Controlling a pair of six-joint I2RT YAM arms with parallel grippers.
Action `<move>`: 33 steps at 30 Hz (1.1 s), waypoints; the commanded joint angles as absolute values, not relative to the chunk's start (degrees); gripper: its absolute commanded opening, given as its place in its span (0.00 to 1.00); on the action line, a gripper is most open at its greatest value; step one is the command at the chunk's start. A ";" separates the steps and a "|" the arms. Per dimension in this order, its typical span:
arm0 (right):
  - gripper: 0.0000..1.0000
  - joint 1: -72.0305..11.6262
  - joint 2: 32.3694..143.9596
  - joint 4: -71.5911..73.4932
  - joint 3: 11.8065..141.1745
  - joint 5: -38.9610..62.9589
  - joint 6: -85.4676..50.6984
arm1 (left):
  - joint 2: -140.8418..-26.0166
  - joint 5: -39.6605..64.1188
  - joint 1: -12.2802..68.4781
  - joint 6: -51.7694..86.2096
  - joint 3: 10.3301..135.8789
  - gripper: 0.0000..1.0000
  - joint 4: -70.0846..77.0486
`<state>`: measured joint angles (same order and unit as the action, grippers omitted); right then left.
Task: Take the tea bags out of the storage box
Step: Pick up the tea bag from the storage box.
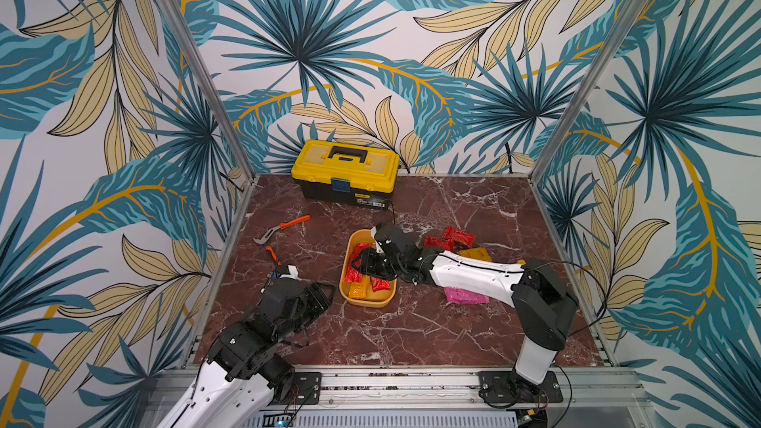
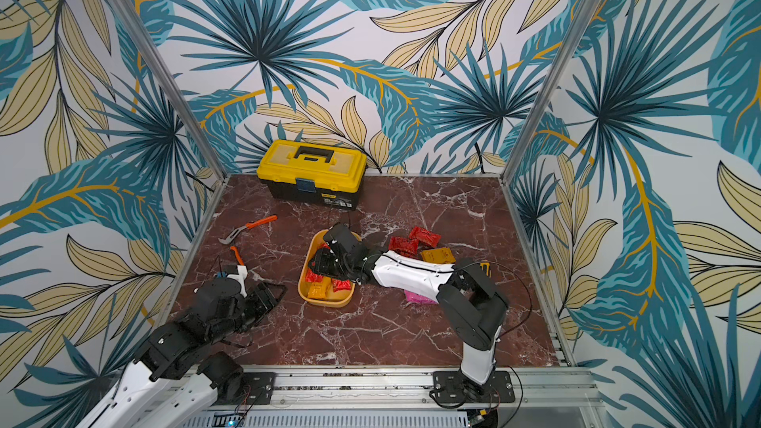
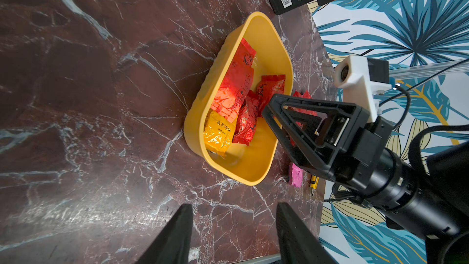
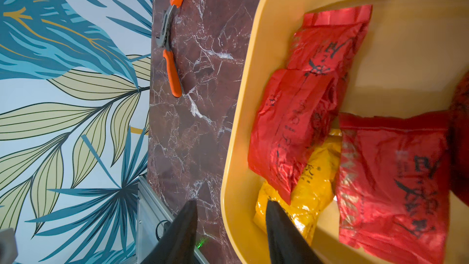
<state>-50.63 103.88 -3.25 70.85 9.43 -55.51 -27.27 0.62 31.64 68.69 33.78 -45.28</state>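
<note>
Between the parted, empty fingers of the right gripper (image 4: 231, 201) sits the rim of the storage box (image 3: 195, 133). In the wrist view one finger (image 4: 281, 229) hangs over a yellow sachet (image 4: 312, 189) inside, and its mate hangs over the table (image 4: 203, 97) outside. Closing from here could pinch the wall instead of foil and drag or tip the light tub. I cannot judge how high the tips stand, so that straddle may only be apparent. A red sachet (image 4: 291, 123) overlaps the yellow one, so a pull might lift two or let the slick foil slip free. Nothing steadies the box: the left gripper (image 3: 234, 205) hovers open beside it over bare table. Other tea bags (image 1: 459, 236) already lie on the table beyond the right arm (image 1: 473, 273). In both top views that arm's wrist covers the middle of the box, so the count left inside is unclear. A magenta sachet (image 1: 465, 295) is half hidden under the forearm.
</note>
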 commanded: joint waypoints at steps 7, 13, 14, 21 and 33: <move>0.48 -51.28 106.31 -4.33 69.58 8.88 -53.30 | -26.99 0.28 31.22 68.96 32.10 0.58 -45.07; 0.48 -51.33 107.63 -5.71 69.78 8.79 -51.62 | -27.07 0.43 31.20 69.08 31.95 0.59 -45.01; 0.48 -51.31 107.95 -5.71 69.79 8.88 -51.51 | -27.08 0.40 31.20 69.08 31.92 0.59 -45.00; 0.48 -51.42 109.76 -5.70 70.62 9.75 -50.45 | -27.07 0.71 31.20 69.42 31.57 0.59 -44.75; 0.48 -51.42 111.96 -3.19 71.34 10.94 -50.93 | -27.13 1.07 31.20 69.44 31.42 0.59 -44.90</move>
